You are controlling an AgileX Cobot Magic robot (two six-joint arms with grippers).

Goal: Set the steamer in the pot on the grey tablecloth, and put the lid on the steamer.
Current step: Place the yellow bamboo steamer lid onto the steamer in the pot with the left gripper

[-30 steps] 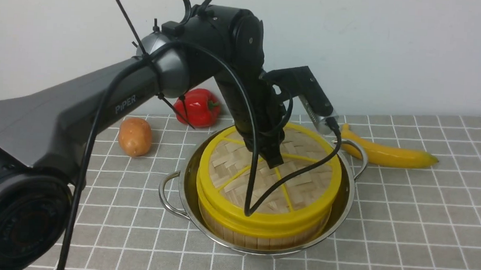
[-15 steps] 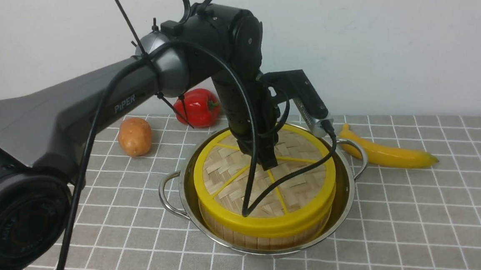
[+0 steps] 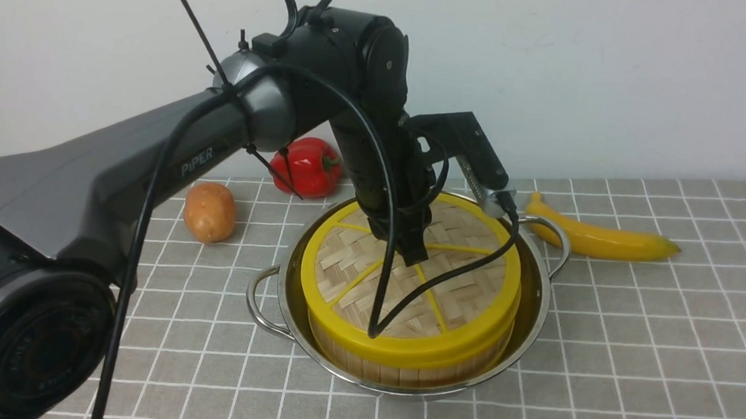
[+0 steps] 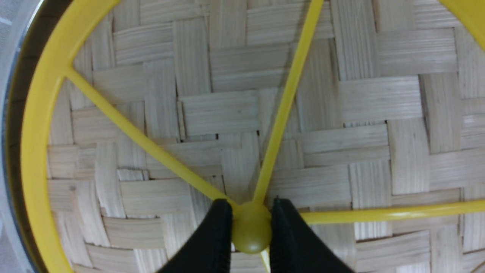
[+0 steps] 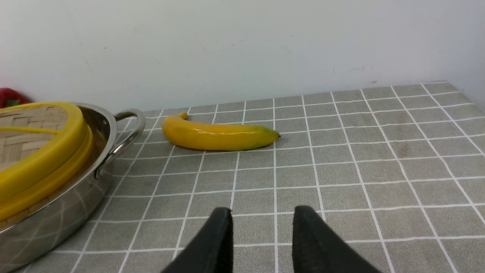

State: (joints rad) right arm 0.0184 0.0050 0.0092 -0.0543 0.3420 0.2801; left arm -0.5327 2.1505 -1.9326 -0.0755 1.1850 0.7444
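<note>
Left pincer is clenched on the yellow knob at the hub of the lid, one black finger on each side of it, right where the spokes meet. A second ago that lid sat higher and further toward the right of the front view, with a second yellow rim peeking out beneath it. Now it's down and nudged left, sitting square on the steamer! The arm has barely moved. The steamer stands in the pot, centre of the frame, on the grey tablecloth. So the lid lies directly under the left pincer, knob between the fingers. Over to the right pincer: released, nothing between its fingers, hovering above bare cloth, with the pot off to one side and a banana beyond.
</note>
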